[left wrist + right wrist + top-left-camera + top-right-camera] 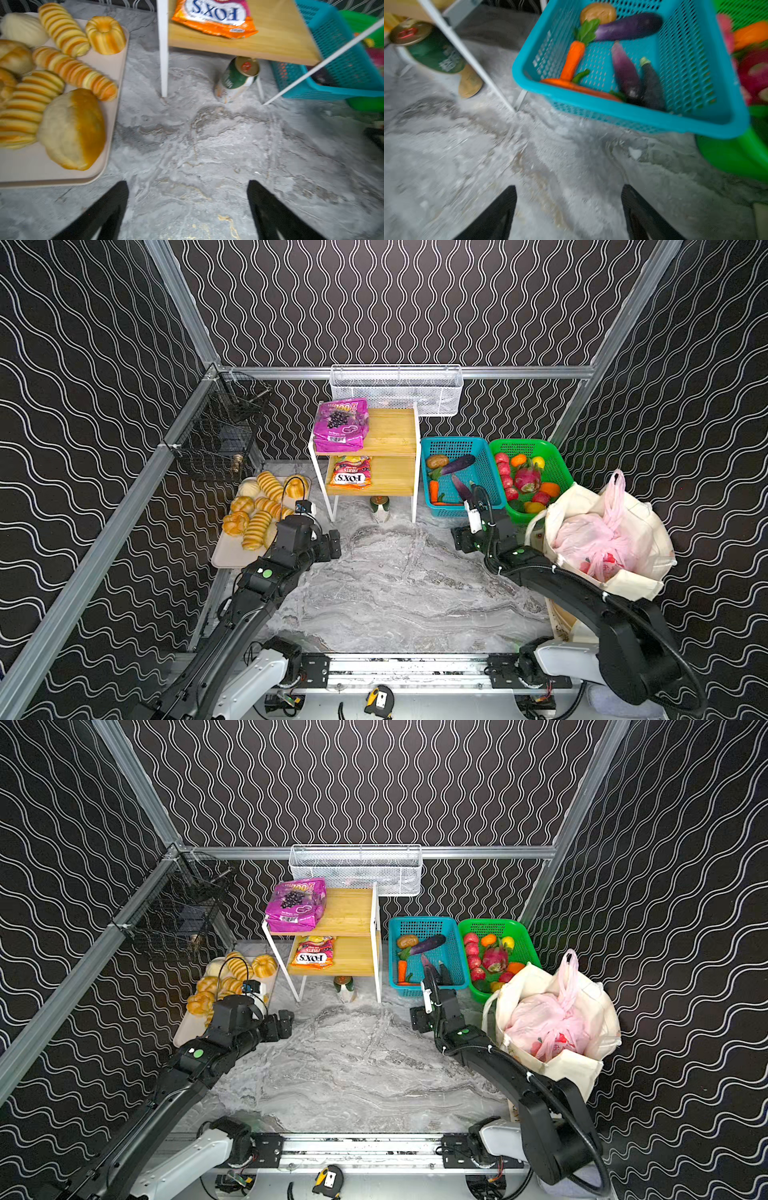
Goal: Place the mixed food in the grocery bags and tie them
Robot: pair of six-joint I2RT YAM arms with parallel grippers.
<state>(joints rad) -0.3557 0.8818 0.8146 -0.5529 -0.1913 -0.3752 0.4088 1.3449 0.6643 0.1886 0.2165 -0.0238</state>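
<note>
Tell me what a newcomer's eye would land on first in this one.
The magenta pouch atop the shelf, back centre, stands out, as does the cream tote at right with a pink bag stuffed inside. A tray of bread rolls sits at left; the left gripper and right gripper hang open over the table.

Black walls (415, 302) w/ white wavy lines, framed by alu. frame rails (291, 372), enclose a grey marble-look desk (395, 593). Rear centre: two-tier wooden shelf (390, 435) on white legs; white mesh basket (397, 391) hung on back rail. Left: black wire basket (216, 435), apparently clipped to the rail.
</note>
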